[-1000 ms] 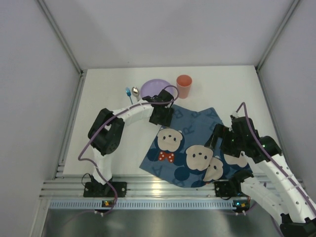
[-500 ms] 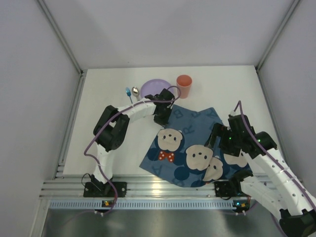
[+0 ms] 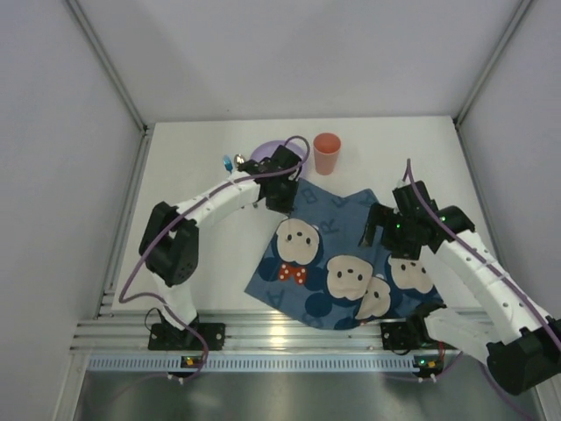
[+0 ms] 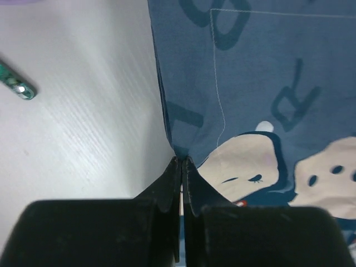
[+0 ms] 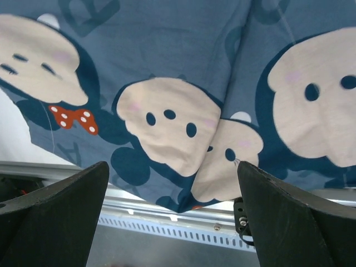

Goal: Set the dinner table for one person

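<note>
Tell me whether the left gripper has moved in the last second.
Yes. The left gripper has moved upwards, away from the table top.

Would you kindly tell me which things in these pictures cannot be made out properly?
- the plate: top view, mostly hidden behind the left arm.
- the cutlery: top view, too small to tell the pieces apart.
- the green handle: left wrist view, cut off by the left edge.
- the mat: top view, its right part lies under the right arm.
- the left end effector: shut on the mat's edge; how much cloth it pinches is hidden between its fingers.
</note>
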Tool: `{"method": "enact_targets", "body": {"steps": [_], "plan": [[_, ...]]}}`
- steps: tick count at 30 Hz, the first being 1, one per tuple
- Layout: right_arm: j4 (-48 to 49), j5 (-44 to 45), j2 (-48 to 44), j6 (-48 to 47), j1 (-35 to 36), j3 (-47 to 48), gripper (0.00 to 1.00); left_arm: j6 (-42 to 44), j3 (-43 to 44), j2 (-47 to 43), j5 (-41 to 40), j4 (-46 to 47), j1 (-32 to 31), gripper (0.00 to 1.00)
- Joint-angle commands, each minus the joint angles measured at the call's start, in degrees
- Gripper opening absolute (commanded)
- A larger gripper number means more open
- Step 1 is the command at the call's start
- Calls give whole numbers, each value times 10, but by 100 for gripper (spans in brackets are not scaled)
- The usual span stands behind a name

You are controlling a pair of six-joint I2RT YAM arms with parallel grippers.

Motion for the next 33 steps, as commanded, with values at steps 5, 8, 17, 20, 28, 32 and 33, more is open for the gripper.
{"method": "enact_targets", "body": {"steps": [5,8,17,20,28,32,33], "plan": [[60,9,103,-60,-53,100,100,-38,5,-152,-44,-41,2,0],[83,-21,149,-65,-100,107,100,-60,-28,-192,-57,-43,2,0],[162,-82,317,-86,-170,125,97,-102,-149,-272,-52,-26,2,0],[169,-78,360,-96,-179,143,93,-105,-157,-284,-64,-34,1,0],[188,-53,429,-115,-221,160,88,-108,-173,-312,-91,-48,2,0],[192,-48,464,-114,-221,170,85,-114,-188,-321,-98,-44,3,0],[198,-51,470,-113,-220,169,84,-114,-194,-323,-99,-44,2,0]]}}
